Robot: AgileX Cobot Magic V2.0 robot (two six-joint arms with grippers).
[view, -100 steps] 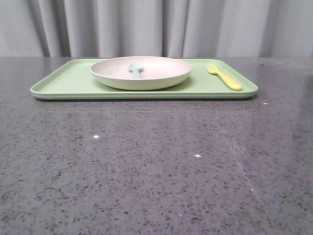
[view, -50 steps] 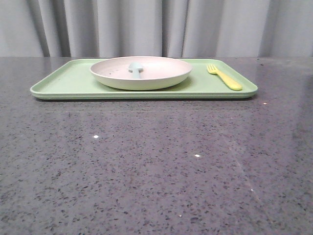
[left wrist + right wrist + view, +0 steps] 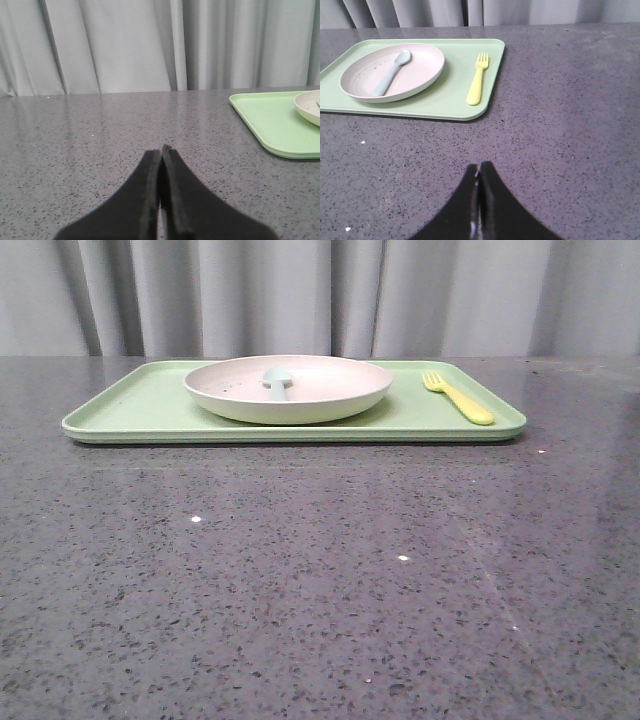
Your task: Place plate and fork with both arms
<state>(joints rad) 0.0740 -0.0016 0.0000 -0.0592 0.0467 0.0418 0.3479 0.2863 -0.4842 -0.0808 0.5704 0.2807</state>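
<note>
**Surfaces and finishes**

You had a speckled grey stone-look table (image 3: 300,570), polished, glossy enough to reflect. Tray (image 3: 150,405), plate (image 3: 300,400), fork (image 3: 460,400) and spoon (image 3: 390,72) all looked like smooth matt plastic. Curtain (image 3: 300,295) was soft grey cloth, pleated. Both grippers' fingers (image 3: 150,200) (image 3: 470,205) looked matt black, rubbery.

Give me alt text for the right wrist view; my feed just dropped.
The right gripper is shut and empty above the grey table. Beyond it a green tray holds the plate, with a blue spoon in it, and the yellow fork beside the plate.
</note>
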